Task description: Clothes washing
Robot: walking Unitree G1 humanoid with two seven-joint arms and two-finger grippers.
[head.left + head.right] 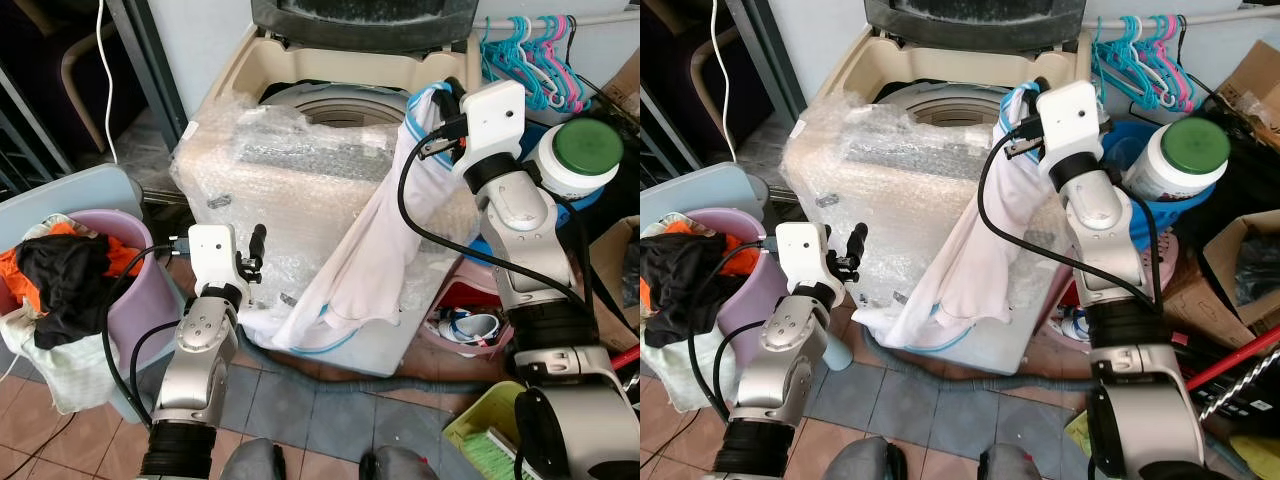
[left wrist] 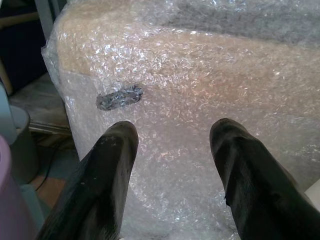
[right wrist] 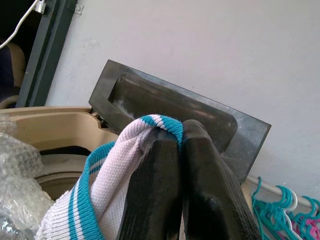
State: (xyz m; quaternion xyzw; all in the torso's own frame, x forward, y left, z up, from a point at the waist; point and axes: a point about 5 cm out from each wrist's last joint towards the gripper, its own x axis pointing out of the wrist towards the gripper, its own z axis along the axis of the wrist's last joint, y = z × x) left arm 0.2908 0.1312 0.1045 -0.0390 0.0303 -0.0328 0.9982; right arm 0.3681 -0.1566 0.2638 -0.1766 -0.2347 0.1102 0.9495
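A white shirt with teal-striped trim (image 1: 370, 250) hangs from my right gripper (image 1: 438, 98), which is shut on its collar (image 3: 155, 125) beside the rim of the open top-loading washing machine (image 1: 330, 95). The shirt drapes down over the machine's bubble-wrapped front (image 1: 290, 200). Its hem hangs near the floor. My left gripper (image 1: 258, 245) is held low at the machine's front, open with nothing between its fingers (image 2: 110, 165). The machine's dark lid (image 3: 165, 105) stands raised against the wall.
A purple basket (image 1: 130, 300) with black and orange clothes (image 1: 60, 270) stands at my left. A green-capped white jar (image 1: 575, 160), teal and pink hangers (image 1: 530, 50), a pink basin with shoes (image 1: 470, 325) and boxes crowd the right. Tiled floor lies below.
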